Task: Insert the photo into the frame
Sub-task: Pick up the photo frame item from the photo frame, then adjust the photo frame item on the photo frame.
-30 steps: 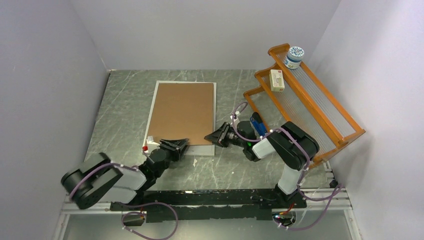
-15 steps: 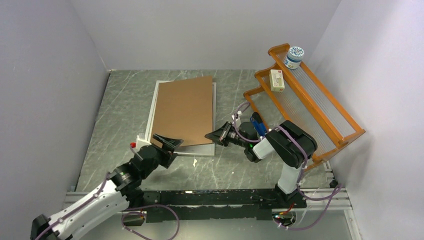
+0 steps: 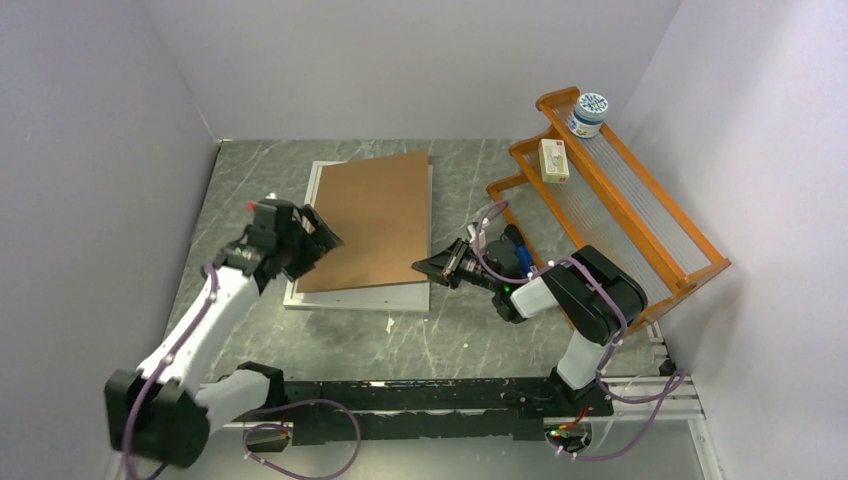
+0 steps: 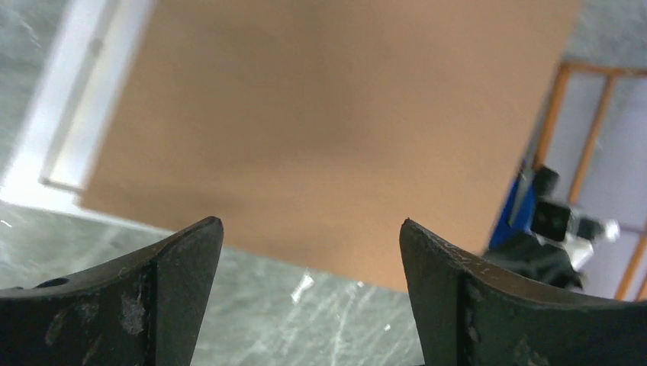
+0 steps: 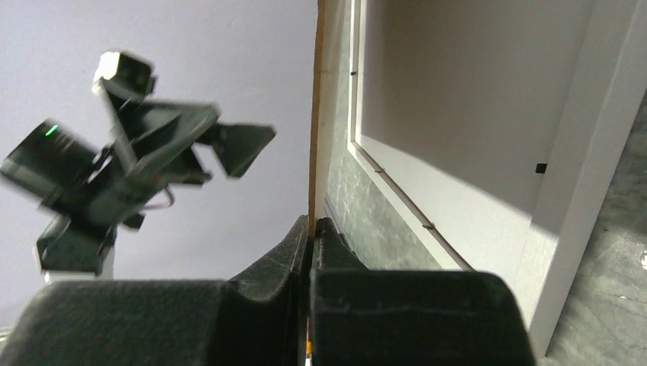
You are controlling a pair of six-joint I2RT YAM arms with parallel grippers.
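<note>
**A:** Left side, quick?
**B:** My left fingers [image 3: 320, 232] are spread wide with nothing between them. They hang over the left edge of the brown backing board [image 3: 370, 215], centre-left in the top view.
**A:** Right?
**B:** My right fingers [image 5: 311, 223] are pinched tight on the board's near right corner. In the right wrist view its thin edge runs straight up from between them.
**A:** Is the board flat?
**B:** No, it's raised at that corner, and the wrist view shows a gap between it and the frame [image 3: 358, 298].
**A:** Where's the frame?
**B:** Flat on the worktop [image 3: 240, 190], middle of the top view. Its white rim shows below and left of the board.
**A:** And the photo?
**B:** Can't tell. There's a pale panel inside the rim, but I can't say what it is.
**A:** Anything else?
**B:** Orange rack [image 3: 620, 190] at upper right, with a jar [image 3: 588, 113] and a small box [image 3: 553, 160] on it.
</note>
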